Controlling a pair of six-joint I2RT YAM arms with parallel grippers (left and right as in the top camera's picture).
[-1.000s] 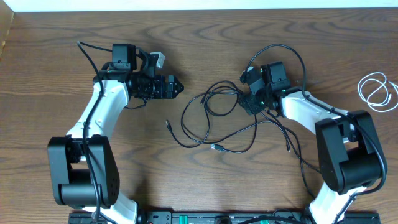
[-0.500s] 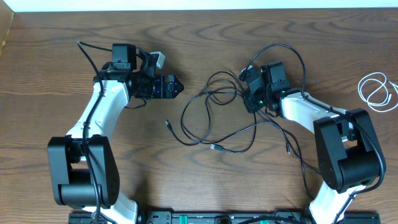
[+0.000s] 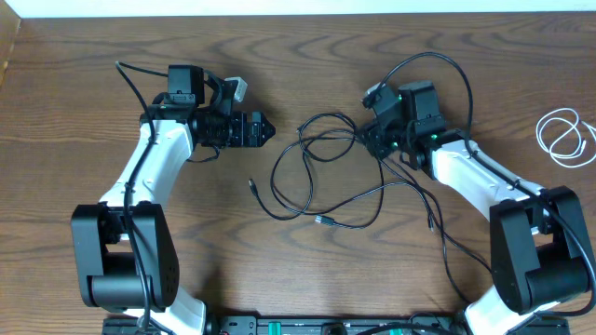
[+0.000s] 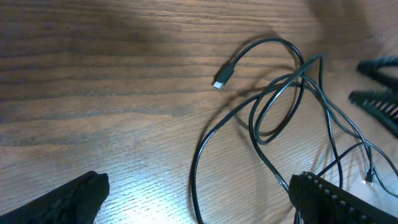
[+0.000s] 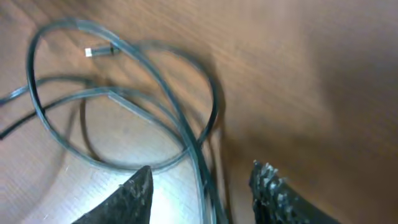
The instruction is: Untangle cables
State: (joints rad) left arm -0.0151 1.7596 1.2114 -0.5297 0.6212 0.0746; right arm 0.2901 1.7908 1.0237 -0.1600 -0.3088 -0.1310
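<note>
The black cable (image 3: 317, 154) lies in crossing loops at the table's middle, with its plug ends (image 3: 321, 221) toward the front. My right gripper (image 3: 367, 138) is at the tangle's right side. In the right wrist view it (image 5: 202, 171) stands open, and a strand of the black cable (image 5: 186, 134) runs between the fingers, with a plug (image 5: 99, 51) beyond. My left gripper (image 3: 264, 131) is left of the loops, apart from them. Its jaws (image 4: 199, 186) are wide open above a strand of the cable (image 4: 273, 106). The white cable (image 3: 564, 137) lies coiled at the far right.
Thick black wires (image 3: 438, 60) arch from the right arm over the table's far side. A black rail (image 3: 326, 326) runs along the front edge. The table's left edge (image 3: 7, 56) shows at far left.
My right arm has swung toward the far side of the table, and the black cable's right-hand loops have shifted with it. The left arm has not moved.
</note>
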